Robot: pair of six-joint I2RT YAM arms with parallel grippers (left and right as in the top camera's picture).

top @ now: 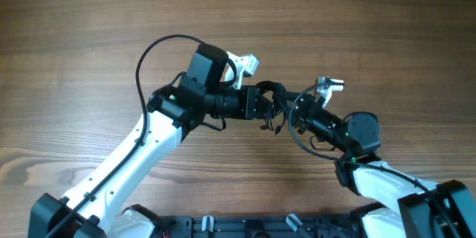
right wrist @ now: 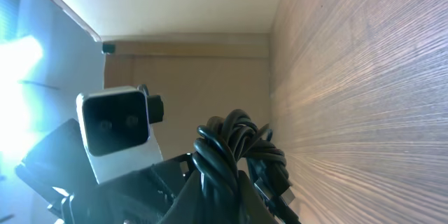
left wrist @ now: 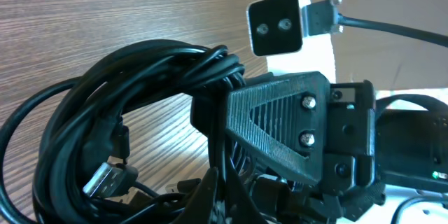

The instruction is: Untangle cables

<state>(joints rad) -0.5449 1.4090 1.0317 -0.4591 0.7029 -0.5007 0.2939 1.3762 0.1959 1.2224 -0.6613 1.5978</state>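
We find the black cable bundle (left wrist: 140, 91) held over the middle of the wooden worktop (top: 89, 15), a USB plug (left wrist: 105, 178) hanging among its coils, the left gripper (top: 265, 107) shut empty beside it and the right gripper (top: 292, 111) grasping it.

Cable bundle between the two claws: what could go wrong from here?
1. The left claw and right claw meet very close together at the cable bundle, so they might bump each other.
2. The loops look tightly wound, so pulling apart may tighten the tangle rather than free it.
3. The loose USB plug dangles in the loops and could snag.
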